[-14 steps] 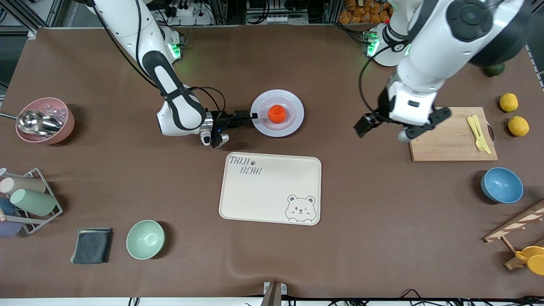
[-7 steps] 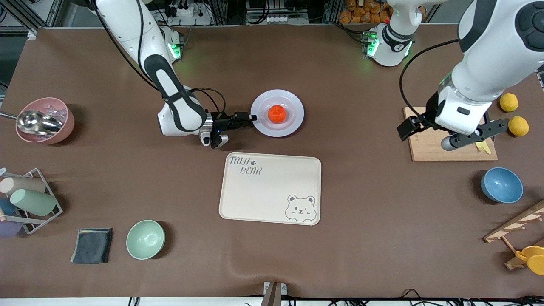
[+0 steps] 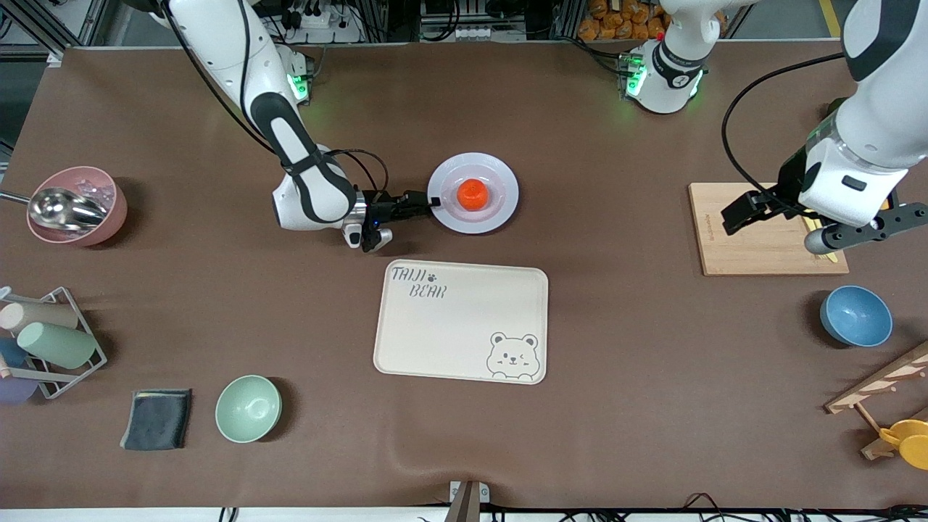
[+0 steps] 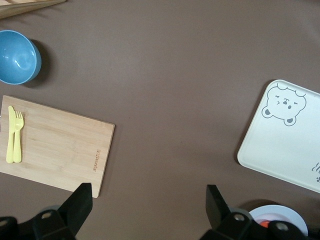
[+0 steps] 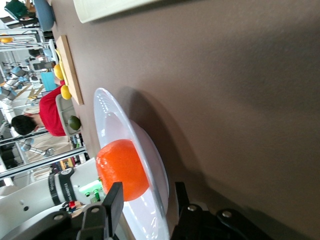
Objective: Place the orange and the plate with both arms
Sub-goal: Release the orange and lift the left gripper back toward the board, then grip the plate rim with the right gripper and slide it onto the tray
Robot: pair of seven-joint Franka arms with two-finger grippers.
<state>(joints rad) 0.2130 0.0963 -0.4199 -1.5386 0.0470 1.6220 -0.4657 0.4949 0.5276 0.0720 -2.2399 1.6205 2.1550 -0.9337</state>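
Plate (image 3: 473,193) with the orange (image 3: 472,193) in its centre lies just above the bear tray (image 3: 461,321). Right gripper (image 3: 432,202) straddles its rim, jaws not yet clenched; it should clamp firmly and lift level. Left gripper (image 3: 779,221) is moving away to the right, released, over the cutting board (image 3: 754,243).

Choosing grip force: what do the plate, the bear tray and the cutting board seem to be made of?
The plate: glossy, likely glazed ceramic or melamine, showing bright highlights. The bear tray: matte cream plastic by its look, with printed artwork. The cutting board: pale wood or bamboo, with visible grain and an unvarnished look.
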